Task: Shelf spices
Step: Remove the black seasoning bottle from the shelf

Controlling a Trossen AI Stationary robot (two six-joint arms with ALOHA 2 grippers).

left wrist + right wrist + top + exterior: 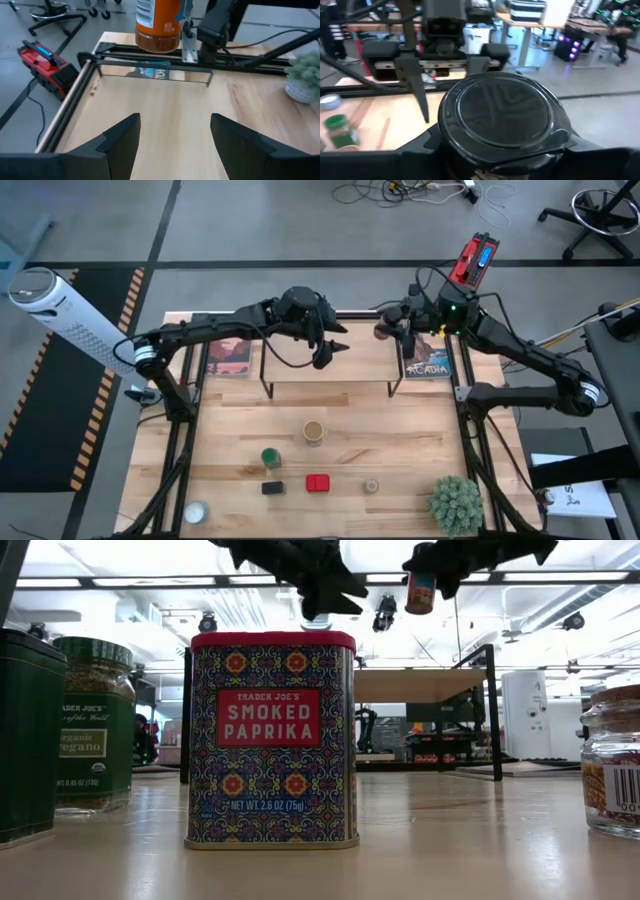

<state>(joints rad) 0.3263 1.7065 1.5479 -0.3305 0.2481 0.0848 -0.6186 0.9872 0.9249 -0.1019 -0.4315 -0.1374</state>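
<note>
The right gripper (392, 332) clamps a dark-capped brown glass bottle (421, 592) upright above the narrow light-wood shelf's (330, 370) right end. The left gripper (330, 352) (fingers parted, empty) hovers facing it, seemingly no nearer the plank.

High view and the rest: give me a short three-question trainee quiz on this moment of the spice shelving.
1. True or false: the low light-wood shelf on thin black legs already carries a spice container.
2. Which pincer holds the dark-capped brown bottle? A) left pincer B) right pincer C) neither
3. Fill in: the container standing nearest the low camera is the red square ___ tin.

Key
1. False: the plank is bare, and the bottle hangs in the air above its right end.
2. B: the right pincer grips it, while the left pincer hovers open and empty over the shelf.
3. Smoked paprika.
</note>
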